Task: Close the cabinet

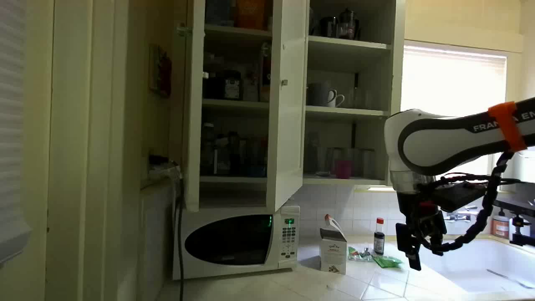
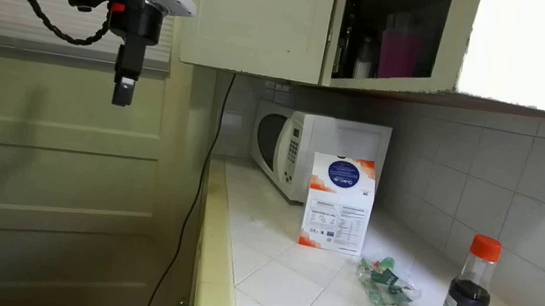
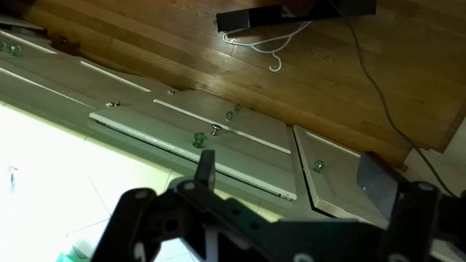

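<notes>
The cream-white wall cabinet stands open in an exterior view, with jars, mugs and glasses on its shelves. Its middle door is swung outward, with a small metal fitting on its inner face. Another panel at the left shows nearly edge-on. In an exterior view a flat cabinet door stands out beside the open cabinet frame. My gripper points down, right of the cabinet and apart from it; it also shows in an exterior view. In the wrist view my gripper is open and empty.
A white microwave sits under the cabinet. A carton, a red-capped sauce bottle and a green packet stand or lie on the counter. A sink is at the right. Lower drawers show in the wrist view.
</notes>
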### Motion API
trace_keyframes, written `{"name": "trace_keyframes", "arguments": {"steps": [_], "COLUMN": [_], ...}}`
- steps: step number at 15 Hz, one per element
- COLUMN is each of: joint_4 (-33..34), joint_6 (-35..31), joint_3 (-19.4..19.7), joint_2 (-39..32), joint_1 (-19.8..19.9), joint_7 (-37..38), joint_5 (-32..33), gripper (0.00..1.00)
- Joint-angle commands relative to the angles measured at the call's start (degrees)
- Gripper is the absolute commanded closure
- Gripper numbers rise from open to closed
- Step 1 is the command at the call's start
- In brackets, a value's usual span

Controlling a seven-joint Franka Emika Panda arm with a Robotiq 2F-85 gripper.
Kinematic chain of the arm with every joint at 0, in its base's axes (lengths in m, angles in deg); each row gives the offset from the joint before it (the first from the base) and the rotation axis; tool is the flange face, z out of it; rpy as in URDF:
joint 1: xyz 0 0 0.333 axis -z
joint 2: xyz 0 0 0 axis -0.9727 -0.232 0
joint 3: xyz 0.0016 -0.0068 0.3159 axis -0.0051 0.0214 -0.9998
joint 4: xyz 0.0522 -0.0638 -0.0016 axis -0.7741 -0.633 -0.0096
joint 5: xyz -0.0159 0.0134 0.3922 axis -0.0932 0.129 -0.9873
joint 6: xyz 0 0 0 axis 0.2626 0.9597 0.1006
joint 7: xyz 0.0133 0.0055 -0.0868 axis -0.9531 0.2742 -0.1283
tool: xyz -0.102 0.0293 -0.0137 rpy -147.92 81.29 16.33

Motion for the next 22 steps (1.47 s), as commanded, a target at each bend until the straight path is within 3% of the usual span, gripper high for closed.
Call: {"name": "trace_keyframes", "arguments": {"steps": [1, 8, 12, 18, 22], "joint_4": [0.12, 0.12, -1.43, -2.91, -1.52], "joint_6": [0.2, 0.2, -3.28, -3.18, -5.16], "joint_3": [0.68, 0.69, -0.29, -5.35, -9.06], "joint_2": [-0.05, -0.07, 5.13, 17.96, 21.92], "joint_1": [-0.88, -0.88, -1.54, -4.63, -5.48], "joint_7": [0.44, 0.44, 3.38, 5.76, 8.77], "joint_5": [0.39, 0.39, -0.6, 0.02, 0.22], "gripper": [0.0, 0.0, 0.0, 0.0, 0.0]}}
